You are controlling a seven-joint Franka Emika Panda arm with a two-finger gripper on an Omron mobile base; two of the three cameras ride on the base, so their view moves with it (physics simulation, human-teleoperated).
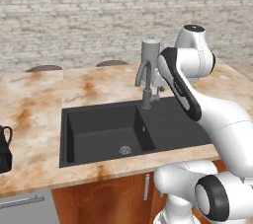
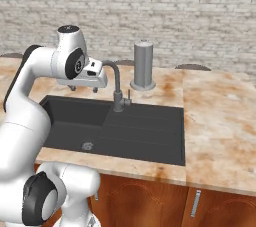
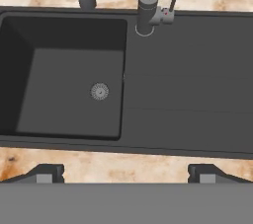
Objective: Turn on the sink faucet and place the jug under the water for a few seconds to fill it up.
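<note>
The grey sink faucet (image 2: 117, 83) stands at the back of the black sink (image 2: 145, 131), its spout arching left over the basin. In the hand view its base (image 3: 147, 13) and small side lever (image 3: 173, 1) sit at the top, with the round drain (image 3: 100, 91) below. My gripper (image 2: 83, 88) hangs open high in front of the faucet, holding nothing; its fingertips (image 3: 47, 172) stand wide apart. The black jug (image 1: 4, 149) rests on the counter far left of the sink, well away from the gripper. No water is in view.
A tall plain grey cylinder (image 2: 143, 66) stands on the marble counter (image 2: 215, 121) behind the faucet. The draining board (image 1: 173, 124) lies right of the basin. A brick wall closes off the back. Wooden cabinets run under the counter's front edge.
</note>
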